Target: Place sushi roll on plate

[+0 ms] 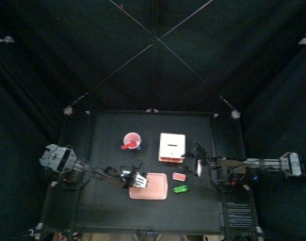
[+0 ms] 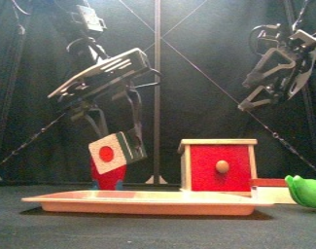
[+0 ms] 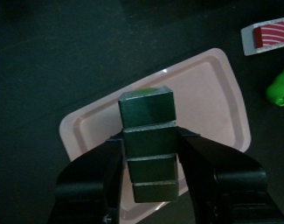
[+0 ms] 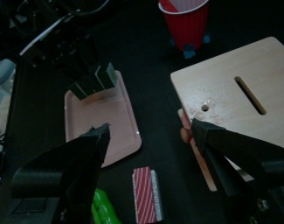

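Note:
My left gripper [image 1: 136, 178] is shut on the sushi roll [image 2: 111, 153], a small block with a dark green wrap and a white face with a red centre. It holds the roll tilted, a little above the salmon-red plate [image 2: 160, 202]. In the left wrist view the roll [image 3: 147, 131] sits between the jaws over the plate [image 3: 208, 96]. The right wrist view shows the roll [image 4: 93, 83] at the plate's [image 4: 103, 131] far end. My right gripper [image 1: 201, 167] is open and empty, raised to the right of the plate, beside the box.
A box [image 1: 171, 145] with a pale slotted lid and a red front [image 2: 218, 167] stands behind the plate. A round red cup [image 1: 130, 142] is to its left. A red-and-white striped piece [image 4: 145, 191] and a green toy [image 2: 303, 190] lie right of the plate.

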`<state>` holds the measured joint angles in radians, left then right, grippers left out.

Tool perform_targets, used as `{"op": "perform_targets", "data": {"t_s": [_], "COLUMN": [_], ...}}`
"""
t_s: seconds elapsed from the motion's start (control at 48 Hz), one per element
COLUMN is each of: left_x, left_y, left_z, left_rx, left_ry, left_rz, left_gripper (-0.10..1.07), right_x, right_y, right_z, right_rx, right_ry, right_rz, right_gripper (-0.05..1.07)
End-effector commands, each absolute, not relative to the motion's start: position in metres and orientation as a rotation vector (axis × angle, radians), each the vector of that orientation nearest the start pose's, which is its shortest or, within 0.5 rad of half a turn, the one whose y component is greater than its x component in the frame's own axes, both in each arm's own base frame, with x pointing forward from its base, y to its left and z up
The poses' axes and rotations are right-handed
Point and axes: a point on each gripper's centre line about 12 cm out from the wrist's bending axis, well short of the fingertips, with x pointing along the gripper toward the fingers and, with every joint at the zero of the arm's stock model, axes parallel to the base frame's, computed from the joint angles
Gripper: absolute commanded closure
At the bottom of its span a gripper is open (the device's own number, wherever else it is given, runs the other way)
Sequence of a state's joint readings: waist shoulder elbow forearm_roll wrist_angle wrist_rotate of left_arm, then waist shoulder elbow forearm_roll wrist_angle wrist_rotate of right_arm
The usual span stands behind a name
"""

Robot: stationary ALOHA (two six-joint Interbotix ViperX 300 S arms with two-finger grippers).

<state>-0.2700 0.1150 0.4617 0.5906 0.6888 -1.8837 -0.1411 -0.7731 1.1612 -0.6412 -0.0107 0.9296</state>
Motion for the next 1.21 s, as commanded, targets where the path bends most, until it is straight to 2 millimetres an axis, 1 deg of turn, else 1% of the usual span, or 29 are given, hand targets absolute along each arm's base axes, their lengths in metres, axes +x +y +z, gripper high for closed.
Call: {"op": "perform_targets", "data": {"t_s": [0.0, 0.146, 0.292, 0.479, 0.625, 0.75, 1.042, 1.188], "left_x": [0.395, 0.395, 0.4, 0.406, 0.408, 0.409, 0.41, 0.41], "left_y": [-0.068, -0.073, -0.075, -0.077, -0.075, -0.074, -0.074, -0.074], "left_z": [0.159, 0.151, 0.148, 0.144, 0.141, 0.142, 0.142, 0.142], "left_rx": [-0.934, -0.982, -1.012, -1.014, -1.01, -1.014, -1.002, -1.0], "left_ry": [0.816, 0.849, 0.86, 0.867, 0.868, 0.862, 0.86, 0.861], "left_rz": [0.801, 0.829, 0.839, 0.842, 0.848, 0.852, 0.845, 0.844], "left_gripper": [0.39, 0.39, 0.39, 0.38, 0.37, 0.34, 0.2, 0.16], "right_x": [0.219, 0.218, 0.217, 0.217, 0.217, 0.217, 0.217, 0.217], "right_y": [-0.029, -0.03, -0.03, -0.03, -0.03, -0.03, -0.03, -0.03], "right_z": [0.23, 0.23, 0.231, 0.231, 0.231, 0.231, 0.231, 0.231], "right_rx": [0.313, 0.313, 0.31, 0.311, 0.311, 0.311, 0.308, 0.308], "right_ry": [0.342, 0.341, 0.338, 0.338, 0.336, 0.338, 0.338, 0.338], "right_rz": [-0.179, -0.183, -0.182, -0.183, -0.182, -0.183, -0.182, -0.182], "right_gripper": [0.0, 0.0, 0.0, 0.0, 0.0, 0.0, 0.0, 0.0]}}
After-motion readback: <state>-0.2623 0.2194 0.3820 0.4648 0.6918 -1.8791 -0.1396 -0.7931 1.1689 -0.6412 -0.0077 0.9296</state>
